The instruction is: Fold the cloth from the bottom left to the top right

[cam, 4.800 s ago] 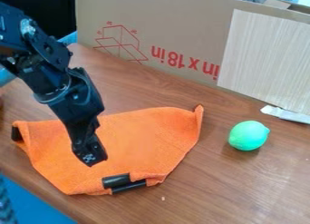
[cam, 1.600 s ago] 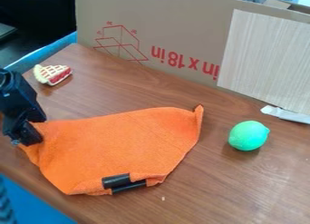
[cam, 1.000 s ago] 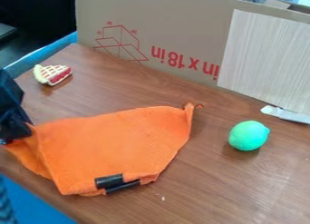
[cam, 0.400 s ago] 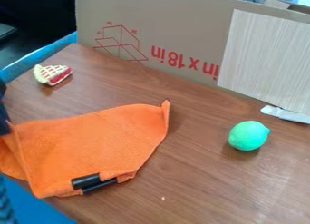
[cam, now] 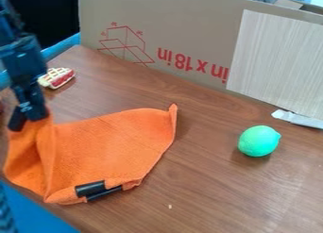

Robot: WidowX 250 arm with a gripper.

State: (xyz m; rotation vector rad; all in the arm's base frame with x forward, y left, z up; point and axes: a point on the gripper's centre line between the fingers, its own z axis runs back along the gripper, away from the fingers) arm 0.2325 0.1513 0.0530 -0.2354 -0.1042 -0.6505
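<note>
Brown wood-grain tabletop is spreading under everything, its edge running down the left side. Big cardboard box is standing along the back, showing red print. Orange cloth is lying left of centre, its left part rising in steep folds to the gripper, its right corner poking up in a small peak. The rest is sprawling over the tabletop, unfolded toward the top right. Pale streaked panel is covering the right part of the box's face. Black arm is coming in at upper left, the gripper hanging over the cloth's left end and pinching its raised edge. Green lemon-shaped object is resting right of the cloth, well apart from it. Toy pie slice is sitting beyond the cloth, at upper left, the arm partly hiding it. White strip is lying at the foot of the panel. Two short black pieces are showing side by side at the cloth's near edge.
</note>
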